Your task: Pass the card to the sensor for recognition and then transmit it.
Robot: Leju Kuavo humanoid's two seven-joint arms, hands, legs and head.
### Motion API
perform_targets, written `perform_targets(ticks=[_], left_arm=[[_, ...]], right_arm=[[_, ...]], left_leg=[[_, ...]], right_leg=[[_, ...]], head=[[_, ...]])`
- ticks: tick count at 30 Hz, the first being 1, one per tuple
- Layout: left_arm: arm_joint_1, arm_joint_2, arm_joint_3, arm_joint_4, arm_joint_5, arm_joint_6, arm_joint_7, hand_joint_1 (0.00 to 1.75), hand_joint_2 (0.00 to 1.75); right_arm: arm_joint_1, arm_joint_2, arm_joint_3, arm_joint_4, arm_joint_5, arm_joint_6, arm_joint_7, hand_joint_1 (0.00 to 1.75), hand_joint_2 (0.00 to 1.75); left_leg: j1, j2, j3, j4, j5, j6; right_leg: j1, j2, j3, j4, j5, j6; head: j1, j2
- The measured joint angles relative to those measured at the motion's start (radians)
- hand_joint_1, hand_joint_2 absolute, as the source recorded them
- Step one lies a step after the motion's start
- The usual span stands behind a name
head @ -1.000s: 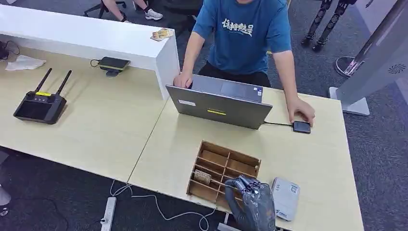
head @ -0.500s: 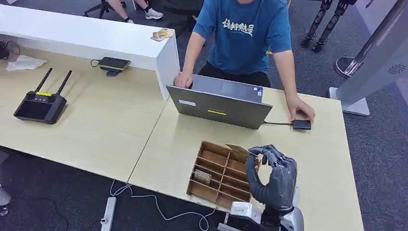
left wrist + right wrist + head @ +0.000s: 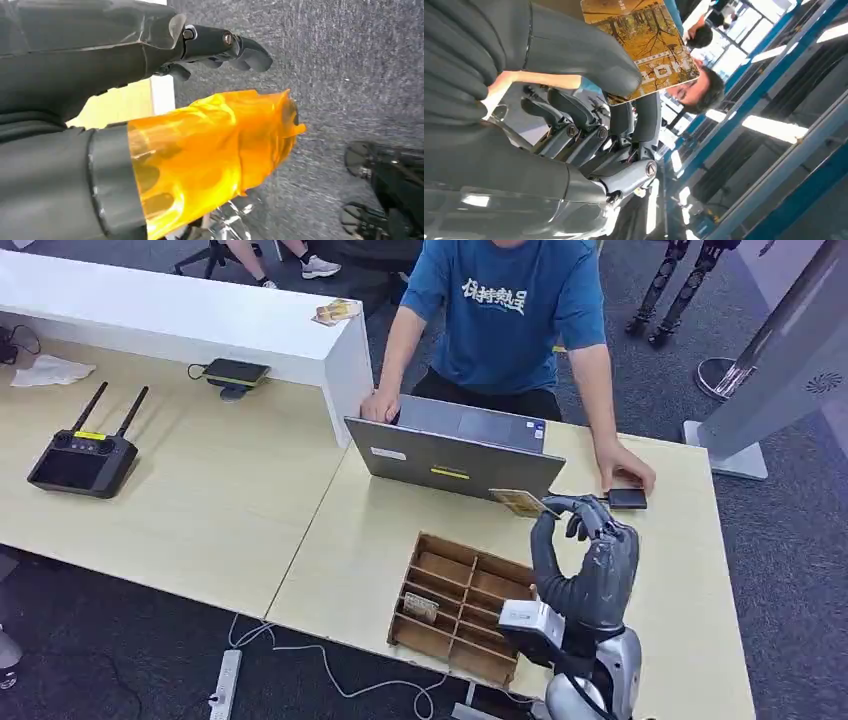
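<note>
Here the card (image 3: 517, 502) was held by the right hand (image 3: 590, 558), pinched at one edge between the thumb and the fingers (image 3: 568, 506), so that most of its printed face stayed free; this grip was probably chosen because the free part must be laid on the sensor (image 3: 627, 499). In the right wrist view the same card (image 3: 640, 46) was seen pressed under the thick thumb, with the darker fingers behind it. The hand was raised above the table (image 3: 660, 580), beyond the wooden tray (image 3: 462, 605), in which another card (image 3: 421, 607) was lying in one of the near compartments. The held card was level with the lower edge of the laptop (image 3: 455, 455) and apart from the small black sensor, which was placed beside the laptop on a cable and was steadied by a person's hand (image 3: 626, 468), it seems in order that it would not slide. The step in hand was judged to be the carrying toward the sensor, the reading being not yet done. The left hand (image 3: 150, 65) was seen hanging beside the table edge, over the grey floor; nothing was held in it, and its fingers were open
</note>
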Motion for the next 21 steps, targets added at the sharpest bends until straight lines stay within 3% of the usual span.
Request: perform_targets(ticks=[6, 12, 21], left_arm=[[-0.017, 0.028, 0.0, 0.02, -0.109, 0.047, -0.036, 0.0, 0.0], [-0.037, 0.115, 0.0, 0.148, -0.187, 0.144, -0.049, 0.0, 0.0], [-0.056, 0.225, -0.055, 0.349, -0.191, 0.238, -0.044, 0.0, 0.0]], right_arm=[[-0.225, 0.007, -0.003, 0.142, 0.039, 0.002, 0.115, 1.75, 1.75], [-0.476, 0.031, -0.002, 0.359, 0.026, 0.027, 0.216, 1.75, 1.75], [-0.728, 0.051, 0.0, 0.693, 0.263, 0.008, 0.373, 1.75, 1.75]], left_leg=[[0.0, 0.0, -0.001, 0.0, 0.005, 0.0], [0.0, 0.0, -0.004, 0.0, 0.009, -0.002], [0.0, -0.001, -0.004, 0.0, 0.009, -0.003]], right_leg=[[0.0, 0.0, -0.001, 0.0, 0.004, 0.001], [0.0, 0.0, -0.005, 0.003, 0.007, -0.001], [0.0, 0.0, -0.006, 0.004, 0.008, -0.001]], head=[[0.0, 0.0], [0.001, 0.0], [0.0, 0.0]])
